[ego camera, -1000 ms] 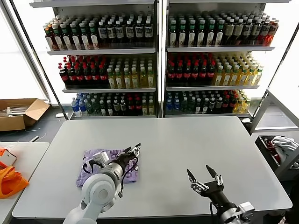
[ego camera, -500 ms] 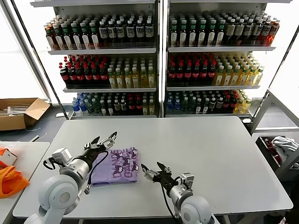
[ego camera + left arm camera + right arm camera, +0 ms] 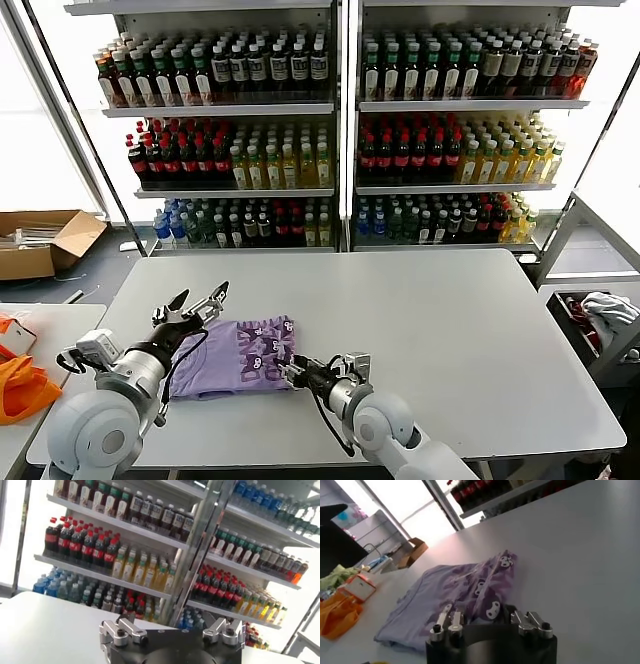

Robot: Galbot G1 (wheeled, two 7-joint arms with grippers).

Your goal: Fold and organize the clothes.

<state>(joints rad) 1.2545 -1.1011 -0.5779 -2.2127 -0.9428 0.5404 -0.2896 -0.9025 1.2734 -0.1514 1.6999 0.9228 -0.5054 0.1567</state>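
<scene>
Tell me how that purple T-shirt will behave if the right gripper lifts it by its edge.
The T-shirt lies in soft, wrinkled folds, so it will probably droop and unfold. It looks thin, likely light. With the right gripper at one edge only, layers may slide apart on the smooth table.

Head high, wrists low — (shared shelves (image 3: pixel 340 130))
</scene>
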